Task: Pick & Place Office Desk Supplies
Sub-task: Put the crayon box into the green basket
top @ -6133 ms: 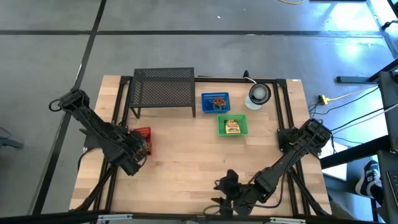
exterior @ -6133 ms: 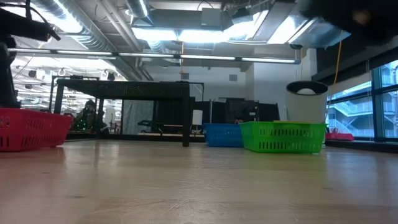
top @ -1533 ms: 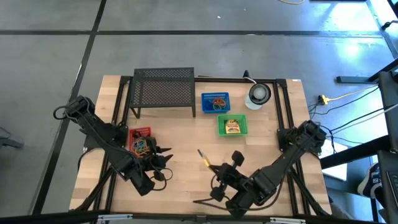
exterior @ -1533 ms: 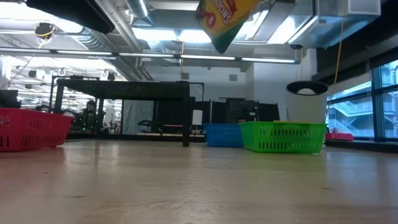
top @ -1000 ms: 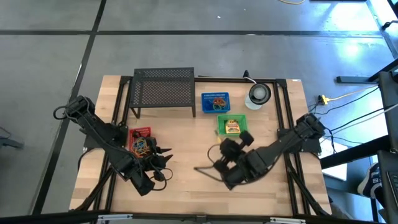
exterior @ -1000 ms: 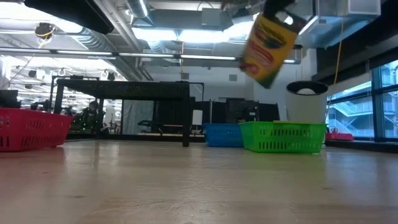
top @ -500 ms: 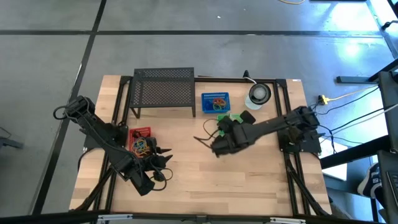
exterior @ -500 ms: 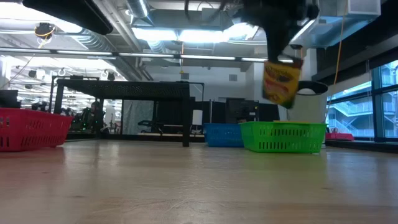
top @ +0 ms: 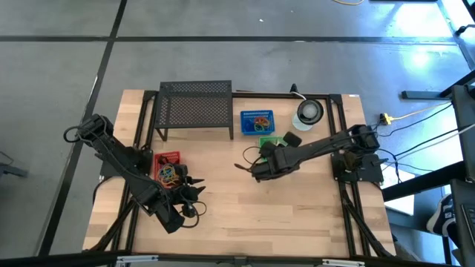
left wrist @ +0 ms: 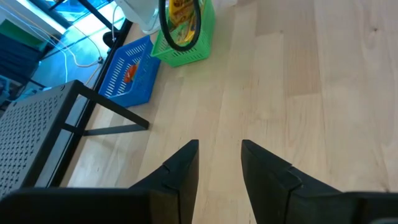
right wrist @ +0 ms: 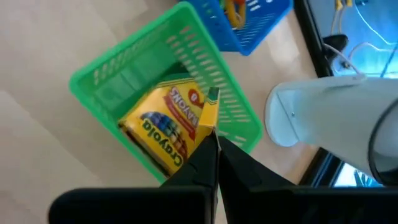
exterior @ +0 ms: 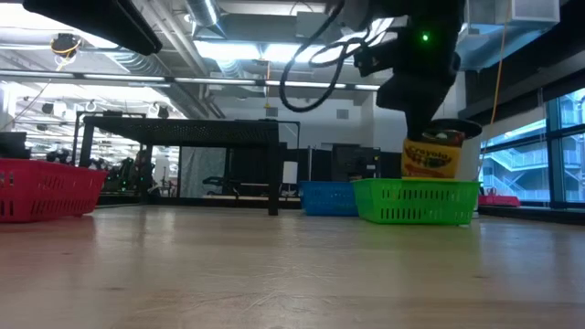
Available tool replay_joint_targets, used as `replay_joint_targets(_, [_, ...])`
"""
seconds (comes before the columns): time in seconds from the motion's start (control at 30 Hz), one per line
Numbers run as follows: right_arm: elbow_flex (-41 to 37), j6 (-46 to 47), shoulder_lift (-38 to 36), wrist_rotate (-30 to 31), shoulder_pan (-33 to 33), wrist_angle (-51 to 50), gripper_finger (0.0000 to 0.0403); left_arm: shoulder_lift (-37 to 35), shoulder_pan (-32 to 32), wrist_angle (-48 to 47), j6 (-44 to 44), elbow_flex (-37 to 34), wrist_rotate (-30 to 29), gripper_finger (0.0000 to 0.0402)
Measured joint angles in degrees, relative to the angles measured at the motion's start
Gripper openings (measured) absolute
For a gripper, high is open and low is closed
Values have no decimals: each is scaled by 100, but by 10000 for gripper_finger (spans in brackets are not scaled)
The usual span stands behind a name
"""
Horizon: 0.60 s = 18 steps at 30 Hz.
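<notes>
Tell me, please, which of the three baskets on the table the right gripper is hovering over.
The green basket, beside the blue basket. The right gripper holds a crayon box above it; the red basket sits far off, by the left arm.

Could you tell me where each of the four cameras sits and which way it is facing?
High view: above the table, looking straight down; both arms show, right gripper by the green basket.
Low view: at table-top height, looking level across; the right arm lowers a crayon box into the green basket.
Left wrist view: on the left arm, looking across the table past the left gripper, open.
Right wrist view: looking down past its shut fingers.
Shared: all four show the green basket.
</notes>
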Motion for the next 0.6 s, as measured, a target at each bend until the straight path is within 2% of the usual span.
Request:
replay_joint_targets(0.23, [-29, -593, -2, -143, 29, 438, 10, 0, 0, 0, 0, 0, -1, 109])
replay_joint_targets(0.43, [-29, -401, -2, -166, 7, 544, 11, 0, 0, -1, 2, 0, -2, 111])
replay_joint_targets(0.6, [-29, -396, -2, -461, -48, 595, 11, -2, 0, -2, 2, 0, -2, 107])
